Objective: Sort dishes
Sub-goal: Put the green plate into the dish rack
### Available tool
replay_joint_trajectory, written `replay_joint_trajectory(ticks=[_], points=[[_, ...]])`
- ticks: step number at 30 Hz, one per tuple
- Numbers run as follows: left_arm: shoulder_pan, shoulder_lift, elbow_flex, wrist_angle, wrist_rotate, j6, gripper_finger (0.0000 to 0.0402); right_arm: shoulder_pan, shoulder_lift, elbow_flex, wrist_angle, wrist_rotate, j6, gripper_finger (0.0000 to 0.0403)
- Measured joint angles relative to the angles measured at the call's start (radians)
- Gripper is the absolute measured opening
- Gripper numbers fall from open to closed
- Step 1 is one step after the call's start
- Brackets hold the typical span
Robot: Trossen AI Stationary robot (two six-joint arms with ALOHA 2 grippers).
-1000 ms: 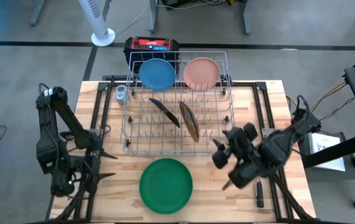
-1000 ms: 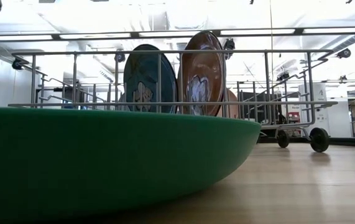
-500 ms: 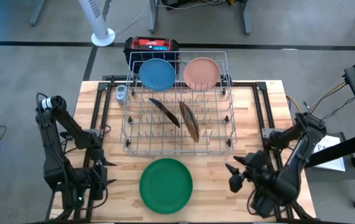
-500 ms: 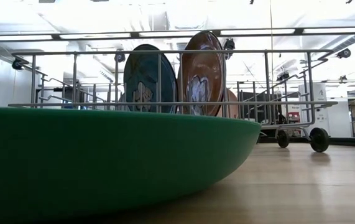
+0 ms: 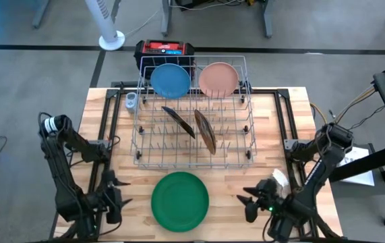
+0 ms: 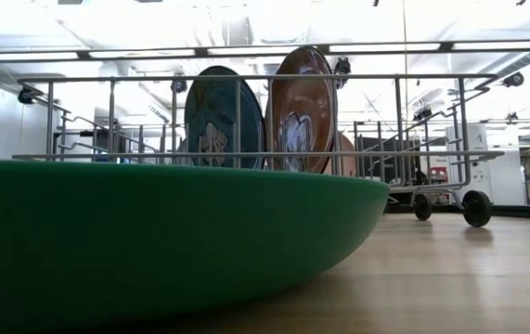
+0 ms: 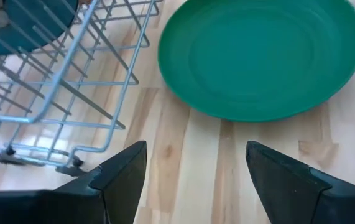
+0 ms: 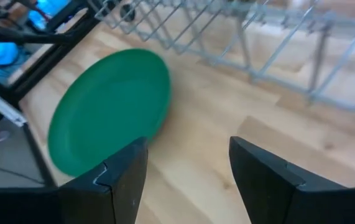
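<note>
The left end effector (image 5: 119, 192), fingers apart and empty, waits low beside the green plate (image 5: 180, 200), which lies flat on the tabletop (image 5: 273, 115). Behind it, the blue (image 5: 170, 79), pink (image 5: 218, 78), brown and dark teal plates (image 5: 204, 129) already stand in the rack (image 5: 246, 145). The right end effector (image 5: 248, 200), also apart and empty, sits on the green plate's other side, so racking that plate seems the only step left.

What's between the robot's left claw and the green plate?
Nothing: just bare wooden table between the open left gripper and green plate, seen in the left wrist view.
</note>
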Motion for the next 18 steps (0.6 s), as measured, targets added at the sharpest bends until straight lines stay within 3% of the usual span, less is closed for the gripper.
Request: replay_joint_trajectory(ticks=[10, 18], points=[[0.000, 0.146, 0.000, 0.116, -0.001, -0.070, 0.0263, -0.028, 0.000, -0.143, 0.402, -0.010, -0.157, 0.0216], [0.003, 0.267, 0.000, 0.192, -0.002, -0.183, 0.0263, -0.042, 0.000, -0.206, 0.510, -0.010, -0.183, 0.0225]])
